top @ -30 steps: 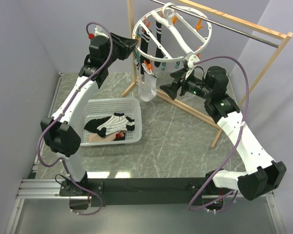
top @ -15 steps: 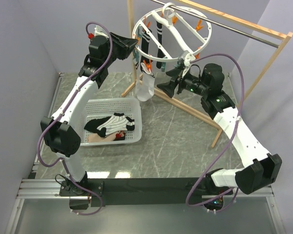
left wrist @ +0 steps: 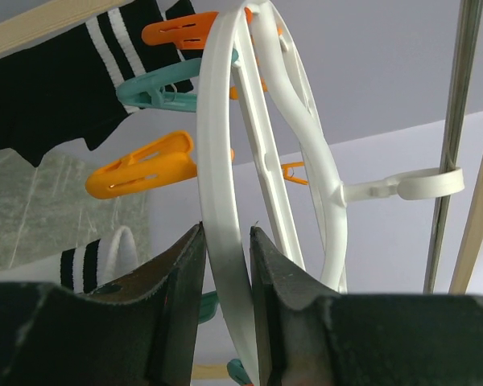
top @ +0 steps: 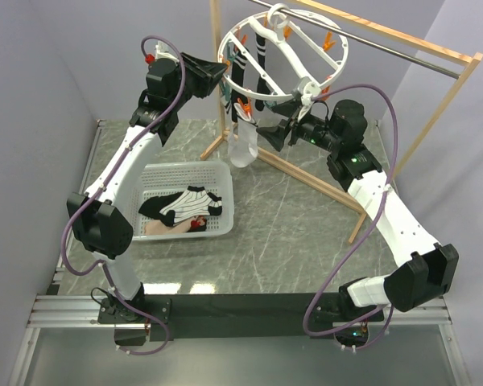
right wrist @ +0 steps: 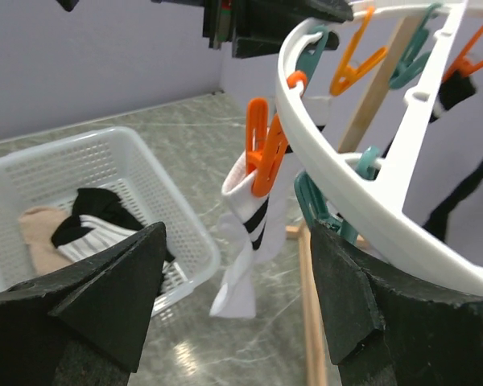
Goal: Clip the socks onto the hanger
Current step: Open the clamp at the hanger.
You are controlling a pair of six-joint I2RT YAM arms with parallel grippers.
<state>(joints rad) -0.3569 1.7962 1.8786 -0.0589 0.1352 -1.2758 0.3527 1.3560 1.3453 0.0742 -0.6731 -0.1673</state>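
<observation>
Left gripper (left wrist: 225,265) clamped on hanger (left wrist: 217,161) rim, far left. Right gripper (right wrist: 237,241) jaws apart, facing white sock (right wrist: 240,289) under orange clip (right wrist: 262,149).

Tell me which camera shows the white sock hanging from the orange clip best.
Right wrist: the white sock hangs close and whole under its orange clip. Top external shows it small and far off. Left wrist catches only a banded cuff, probably the same sock.
</observation>
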